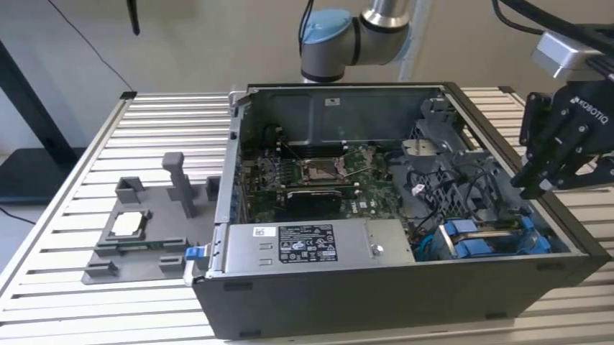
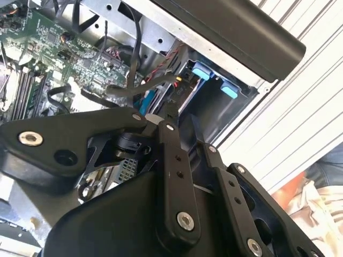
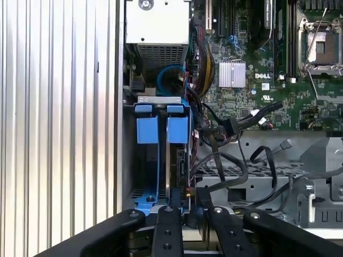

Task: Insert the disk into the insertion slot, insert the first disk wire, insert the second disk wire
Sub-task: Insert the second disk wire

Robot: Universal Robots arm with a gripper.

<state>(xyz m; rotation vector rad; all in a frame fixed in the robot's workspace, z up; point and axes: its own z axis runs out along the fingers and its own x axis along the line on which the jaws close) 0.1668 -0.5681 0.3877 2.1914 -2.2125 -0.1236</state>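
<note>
Ribbed metal worktop (image 1: 86,180) carries one open computer case (image 1: 403,302), and the work sits in the case's corner at the exterior view's right. One disk (image 3: 179,166) stands on edge inside the insertion slot (image 3: 155,99) and looks seated. Its blue carrier rail (image 3: 158,176) runs alongside it, and two blue tabs (image 3: 147,129) cap the far end of the bay.

The single hand (image 1: 530,188) hangs above the case's rim, with the disk below it and toward the exterior view's left. In the first wrist view the disk's long axis runs straight from the tabs toward the hand, so the two line up end-on. The hand is mostly closed, with a small gap and nothing held.

Just beside the bay, two black wires (image 3: 231,127) appear to lie loose over the grey cage (image 3: 252,142), their plugs not visibly joined to the disk.

Farther out in the case are one green motherboard (image 1: 369,176) and one grey power box (image 1: 384,241). Well apart on the worktop stands one grey fixture (image 1: 134,248).
</note>
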